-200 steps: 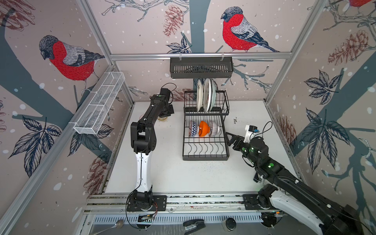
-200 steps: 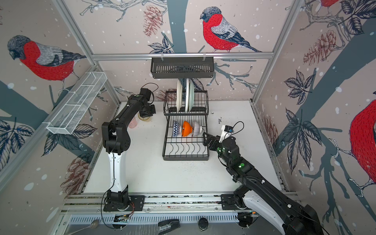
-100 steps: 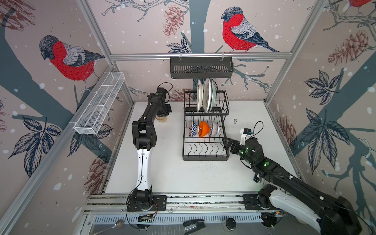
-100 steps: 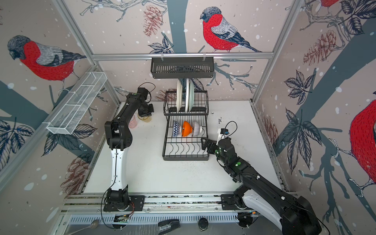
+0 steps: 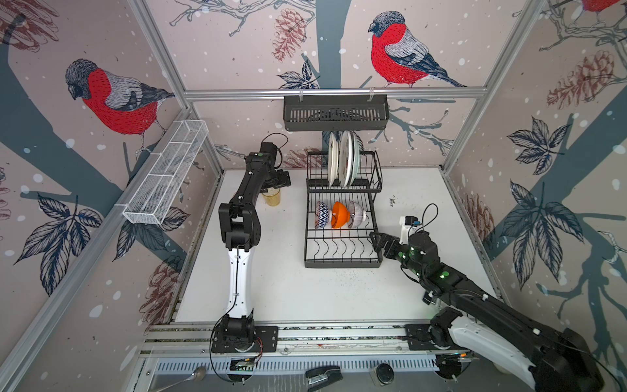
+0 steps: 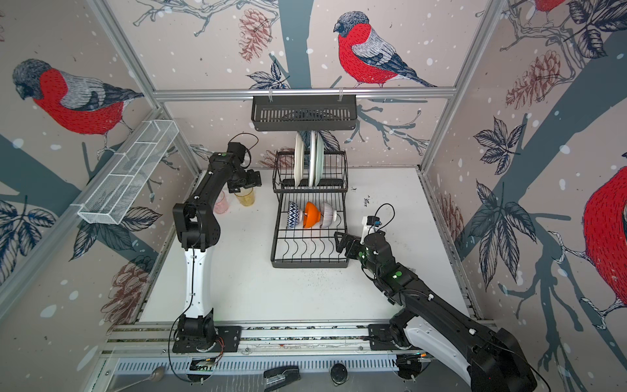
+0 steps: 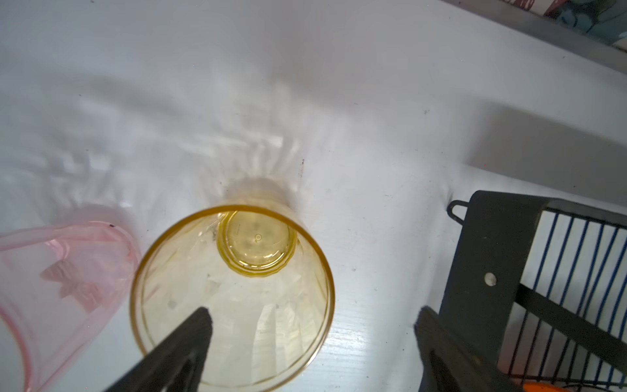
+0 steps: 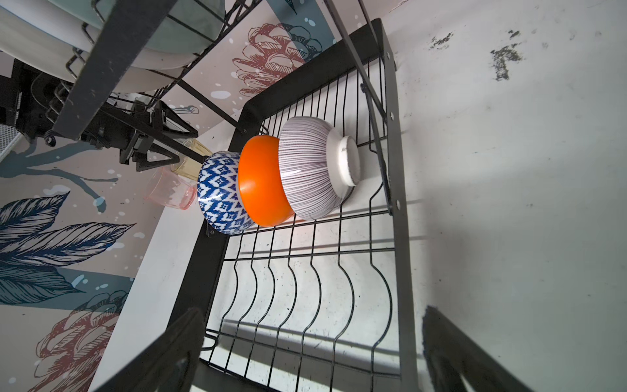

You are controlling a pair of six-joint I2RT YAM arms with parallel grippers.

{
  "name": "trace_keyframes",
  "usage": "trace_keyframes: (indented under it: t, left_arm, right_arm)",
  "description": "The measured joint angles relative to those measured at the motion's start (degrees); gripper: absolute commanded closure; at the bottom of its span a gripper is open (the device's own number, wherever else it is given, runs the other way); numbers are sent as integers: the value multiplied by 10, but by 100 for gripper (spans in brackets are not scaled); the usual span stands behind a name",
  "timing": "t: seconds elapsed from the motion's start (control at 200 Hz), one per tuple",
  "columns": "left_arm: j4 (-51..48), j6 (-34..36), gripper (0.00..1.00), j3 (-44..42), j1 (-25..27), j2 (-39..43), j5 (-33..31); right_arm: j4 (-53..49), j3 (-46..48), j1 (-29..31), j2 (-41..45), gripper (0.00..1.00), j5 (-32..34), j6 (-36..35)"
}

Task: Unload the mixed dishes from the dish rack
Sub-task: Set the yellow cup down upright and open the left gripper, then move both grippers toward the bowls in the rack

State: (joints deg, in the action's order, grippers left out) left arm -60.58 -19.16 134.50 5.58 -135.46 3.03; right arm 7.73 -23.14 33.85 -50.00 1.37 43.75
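**Two cups on the table, bowls and plates in the rack**

My left claw [image 7: 314, 315] is spread wide above the see-through amber ribbed glass cup [image 7: 237, 288]. One finger [image 7: 190, 336] hangs over the cup's mouth and the other is outside it. I cannot tell if that finger touches the rim. The cup stands upright on the white table [image 5: 288, 288], left of the black wire two-level dish rack [image 5: 341, 263] in both top views. A see-through pink glass cup [image 7: 61, 278] stands just beside the amber one, on the side away from the rack.

My right claw [image 8: 312, 314] is spread wide too and holds nothing. In both top views it sits by the rack's lower right corner.

Three bowls lie on their sides in a row in the rack's lower tray, each tucked against the next: a blue-and-white zigzag bowl [image 8: 220, 193], a plain orange bowl [image 8: 261, 183] and a white bowl with thin dark stripes [image 8: 312, 169]. The pale round plates [image 5: 342, 159] stand on edge in the raised basket, in the upper middle of the frame.
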Motion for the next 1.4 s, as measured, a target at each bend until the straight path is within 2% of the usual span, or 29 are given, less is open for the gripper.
trace_keyframes:
  t: [0.115,0.2,0.49,0.725,0.855,1.186,1.401]
  left_arm:
    - [14,0,3,-5,0,32,8]
    - [43,-5,3,-46,0,70,15]
    - [213,-64,3,-367,18,269,35]
    - [362,-86,3,-574,74,431,14]
    - [420,-98,3,-674,81,511,4]
    - [519,-118,3,-863,101,654,-16]
    - [580,-125,3,-933,157,710,-18]
  right_arm:
    - [-1,0,0,1,0,-11,0]
    - [-1,-1,0,-1,0,-24,-3]
    - [-4,-2,8,-1,0,-56,-11]
    - [-16,-29,10,-14,0,-57,-48]
    - [-20,-59,10,-35,0,-55,-66]
    - [-14,-89,24,-113,1,-7,-95]
    - [-3,-118,32,-178,4,18,-109]
